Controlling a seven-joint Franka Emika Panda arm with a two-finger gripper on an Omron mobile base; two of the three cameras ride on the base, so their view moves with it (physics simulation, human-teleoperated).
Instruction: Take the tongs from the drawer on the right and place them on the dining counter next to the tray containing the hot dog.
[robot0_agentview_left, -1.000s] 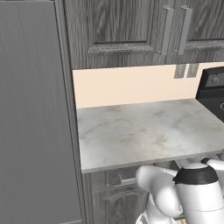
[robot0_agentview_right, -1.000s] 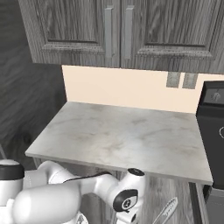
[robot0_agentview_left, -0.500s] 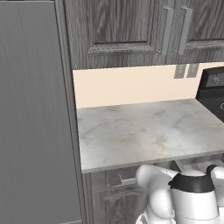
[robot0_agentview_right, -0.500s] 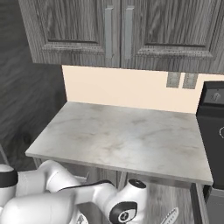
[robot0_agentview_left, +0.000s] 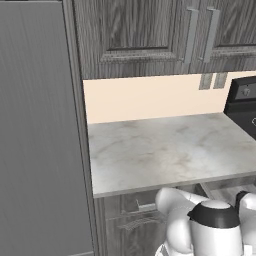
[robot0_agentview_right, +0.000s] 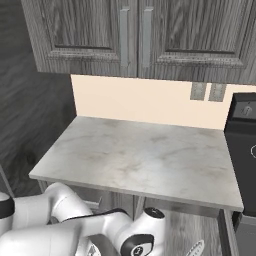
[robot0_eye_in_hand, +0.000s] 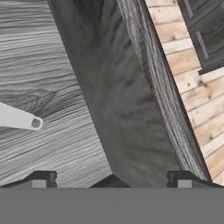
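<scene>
The pale silvery tongs (robot0_eye_in_hand: 19, 118) lie flat on the drawer (robot0_eye_in_hand: 52, 87) floor, the gripper (robot0_eye_in_hand: 111, 179) spread wide, holding nothing.

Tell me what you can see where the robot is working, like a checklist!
Surface: pale marble worktop against the wall.
Job's things: one rounded end of the tongs lies on the wood-grain bottom of the open drawer.
Clutter: nothing seen.
Grippers: the gripper is open and looks down into the drawer; the tongs sit off to one side of its tips, not between them.
Cables: nothing seen.
Surroundings: dark wood-grain cabinet doors above, two wall outlets, a black stove beside the worktop, and a plank floor past the drawer's edge.
</scene>
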